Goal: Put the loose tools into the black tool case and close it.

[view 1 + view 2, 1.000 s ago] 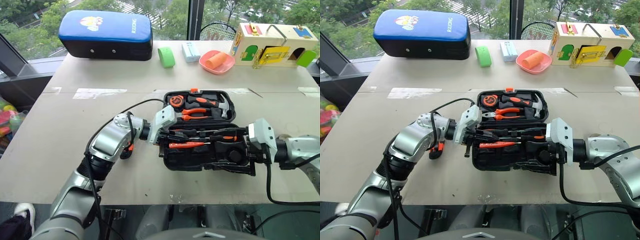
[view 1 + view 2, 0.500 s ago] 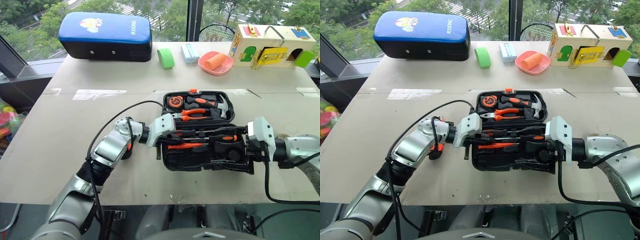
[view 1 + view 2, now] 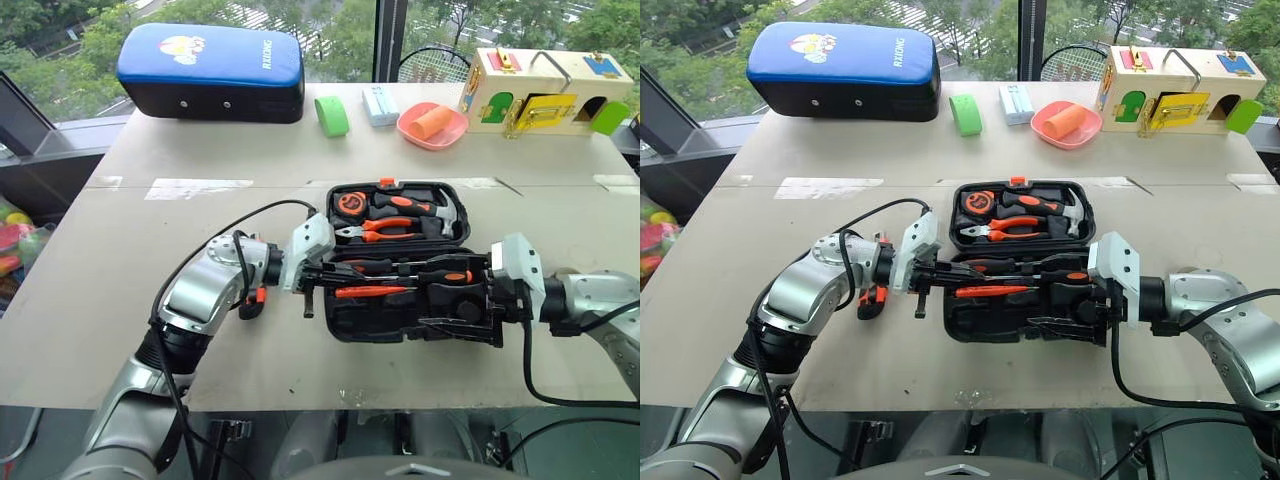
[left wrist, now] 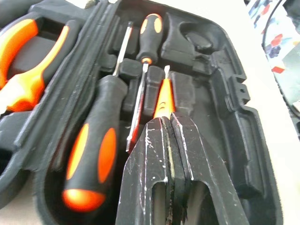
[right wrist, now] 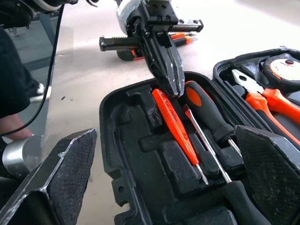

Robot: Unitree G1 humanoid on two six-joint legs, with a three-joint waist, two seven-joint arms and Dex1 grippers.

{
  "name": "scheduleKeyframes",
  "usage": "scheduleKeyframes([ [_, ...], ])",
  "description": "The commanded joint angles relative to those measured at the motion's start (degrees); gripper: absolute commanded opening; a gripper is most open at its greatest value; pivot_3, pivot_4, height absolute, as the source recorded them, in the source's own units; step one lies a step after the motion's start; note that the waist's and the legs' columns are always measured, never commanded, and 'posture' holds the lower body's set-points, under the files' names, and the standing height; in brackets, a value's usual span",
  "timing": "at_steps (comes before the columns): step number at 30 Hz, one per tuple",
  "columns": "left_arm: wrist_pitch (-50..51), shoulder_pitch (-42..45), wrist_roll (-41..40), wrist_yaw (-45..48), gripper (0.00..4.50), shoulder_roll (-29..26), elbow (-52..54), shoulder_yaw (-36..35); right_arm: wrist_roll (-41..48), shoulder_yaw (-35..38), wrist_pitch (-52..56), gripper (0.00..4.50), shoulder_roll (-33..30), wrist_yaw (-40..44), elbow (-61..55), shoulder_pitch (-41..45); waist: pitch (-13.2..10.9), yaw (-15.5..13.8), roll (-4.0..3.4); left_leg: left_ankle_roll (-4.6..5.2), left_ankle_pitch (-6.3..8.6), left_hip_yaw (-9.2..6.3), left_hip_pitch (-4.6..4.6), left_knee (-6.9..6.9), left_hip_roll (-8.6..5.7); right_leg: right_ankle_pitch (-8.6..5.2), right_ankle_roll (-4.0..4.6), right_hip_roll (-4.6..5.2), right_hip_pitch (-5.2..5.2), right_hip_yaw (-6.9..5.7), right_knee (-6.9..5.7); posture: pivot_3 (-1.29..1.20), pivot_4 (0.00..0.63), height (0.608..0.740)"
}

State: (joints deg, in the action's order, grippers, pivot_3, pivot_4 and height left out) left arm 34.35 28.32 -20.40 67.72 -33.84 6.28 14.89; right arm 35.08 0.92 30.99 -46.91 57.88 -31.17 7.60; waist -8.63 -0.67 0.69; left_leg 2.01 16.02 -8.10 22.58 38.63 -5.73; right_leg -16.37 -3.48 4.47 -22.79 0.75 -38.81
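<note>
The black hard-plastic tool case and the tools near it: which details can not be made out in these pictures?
- Small orange tester pen: its near end is behind the shut left gripper in the left wrist view, so touching or apart is unclear.
- Orange-black tool on the table: the left arm covers most of it in the head views, so its kind is unclear.
- Black hard-plastic tool case: its right end is behind the open right gripper.

The black tool case (image 3: 400, 262) lies open on the table, both halves flat, moulded recesses facing up. In the near half, the small orange tester pen (image 5: 177, 129) lies in its slot beside two thin screwdrivers with black-orange handles (image 5: 208, 123). The orange-black utility knife (image 5: 180, 33) lies on the table outside the case.
</note>
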Motion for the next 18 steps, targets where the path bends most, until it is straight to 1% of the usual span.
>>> scheduleKeyframes([
  [1,-1.73,-0.33,2.28,-1.49,0.09,1.15,0.32,2.71,0.30,0.54,-0.37,4.50,0.00,-0.26,-1.47,0.11,0.00,-0.11,0.01,0.00,0.00,0.00,0.01,0.00,0.00,0.00,0.00,0.00,0.00,0.00,0.00,0.00,0.150,0.735],
  [4,-4.32,-0.85,6.03,-2.74,0.09,0.91,-1.70,5.31,0.40,0.89,-0.27,4.50,-0.29,-0.18,-1.61,-0.14,0.00,-0.08,0.01,0.00,0.00,0.00,0.01,0.00,0.00,0.00,0.00,0.00,0.00,0.00,0.00,0.00,0.150,0.735],
  [9,-8.02,-2.85,9.30,-2.49,0.09,-0.59,-2.72,7.31,0.59,1.12,0.11,4.50,-0.31,-0.47,-1.69,-0.21,0.02,-0.08,-0.01,0.00,0.00,0.00,-0.01,0.02,0.00,0.00,0.00,0.00,0.02,0.01,-0.01,0.00,0.150,0.735],
  [13,-9.74,-3.64,10.46,-2.92,0.09,-1.11,-3.52,7.38,0.75,1.33,0.23,4.50,-0.43,-0.64,-1.63,-0.33,0.05,-0.09,-0.02,0.00,0.00,0.01,-0.05,0.01,0.00,0.00,0.00,0.00,0.03,0.02,-0.02,0.00,0.150,0.735],
  [18,-9.71,-3.77,9.67,-4.04,0.09,-0.40,-3.60,5.87,0.24,0.84,-0.23,4.50,-0.47,-0.44,-1.37,-0.56,0.05,-0.07,-0.02,0.00,0.00,0.01,-0.12,0.01,0.00,0.00,0.00,0.00,0.10,0.02,-0.03,0.00,0.150,0.735],
])
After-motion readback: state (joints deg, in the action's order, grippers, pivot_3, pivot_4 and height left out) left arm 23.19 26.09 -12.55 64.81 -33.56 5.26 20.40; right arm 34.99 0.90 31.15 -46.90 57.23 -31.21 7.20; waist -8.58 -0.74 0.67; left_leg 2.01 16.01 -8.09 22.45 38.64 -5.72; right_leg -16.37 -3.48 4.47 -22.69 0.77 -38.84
